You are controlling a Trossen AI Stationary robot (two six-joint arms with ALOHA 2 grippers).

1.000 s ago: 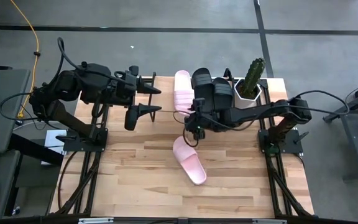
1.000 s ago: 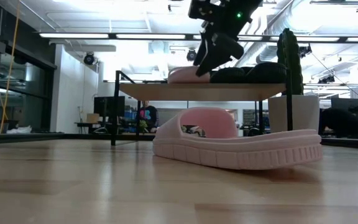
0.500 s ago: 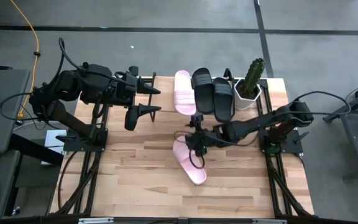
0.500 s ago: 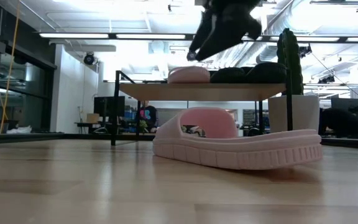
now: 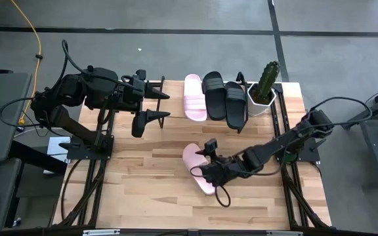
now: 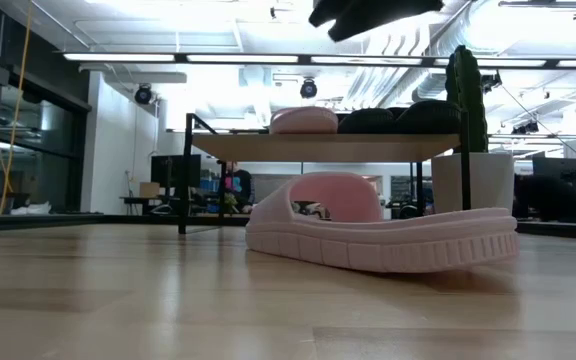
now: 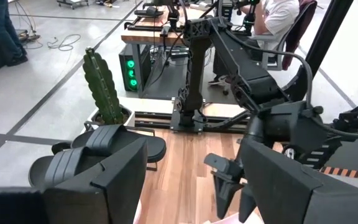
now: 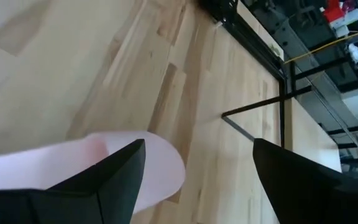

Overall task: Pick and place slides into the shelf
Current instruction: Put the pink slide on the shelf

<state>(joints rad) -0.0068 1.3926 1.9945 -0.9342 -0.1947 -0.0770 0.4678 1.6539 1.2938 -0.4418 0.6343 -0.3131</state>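
One pale pink slide (image 5: 193,157) lies sole-down on the table, slanting toward the near right. On the shelf (image 6: 268,147) at the far edge rest another pink slide (image 5: 193,97) and two black slides (image 5: 225,97), side by side. My right gripper (image 5: 204,172) hovers open over the table slide's middle. In the right wrist view one rounded end of that slide (image 8: 145,165) shows between and below the fingers. The low view shows this gripper (image 6: 368,12) well above the slide (image 6: 378,238). My left gripper (image 5: 163,106) waits open at the far left, raised.
A potted cactus (image 5: 265,82) in a white pot stands at the shelf's right end. Bare wood lies to the left of and nearer than the table slide. Arm frames run along both table sides. A seated person (image 7: 278,12) shows beyond the table.
My right gripper has swung from above the shelf's slides toward the table's near edge and now hangs over the pink slide on the table, still open. The slides have not moved.
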